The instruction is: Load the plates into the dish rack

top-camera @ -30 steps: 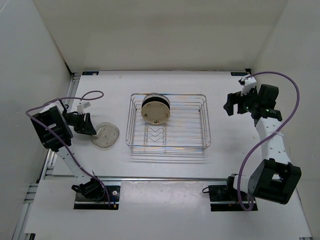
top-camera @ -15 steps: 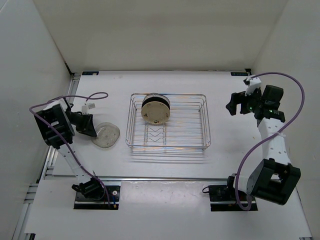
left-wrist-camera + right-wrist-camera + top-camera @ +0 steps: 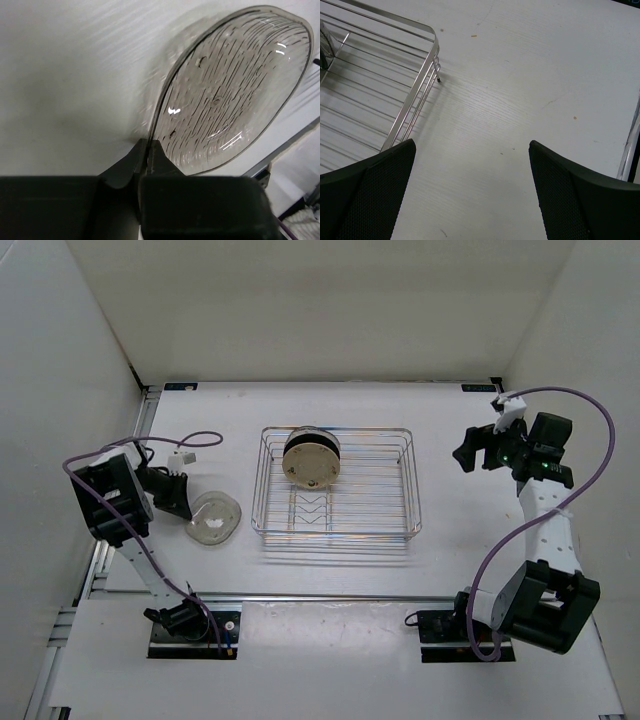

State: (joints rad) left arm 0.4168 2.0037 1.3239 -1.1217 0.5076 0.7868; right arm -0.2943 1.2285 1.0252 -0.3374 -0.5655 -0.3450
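Note:
The chrome wire dish rack [image 3: 412, 502] sits mid-table. Plates stand on edge at its far left: a cream-yellow speckled plate [image 3: 310, 464] in front, a black plate's rim [image 3: 337, 451] behind it; the white plate is hidden. My left gripper [image 3: 187, 510] is shut on the rim of the clear glass plate [image 3: 214, 517], holding it tilted left of the rack. In the left wrist view the glass plate [image 3: 235, 90] rises from the closed jaws of my left gripper [image 3: 148, 150]. My right gripper [image 3: 468, 453] is open and empty right of the rack, over bare table [image 3: 485, 150].
The rack's far right corner [image 3: 432, 55] shows in the right wrist view. White walls enclose the table on the left, back and right. Purple cables loop from both arms. The arm bases sit at the near edge.
My left gripper has closed on the rim of the glass plate, shifting it slightly toward the near side. My right arm has drawn a little further to the right.

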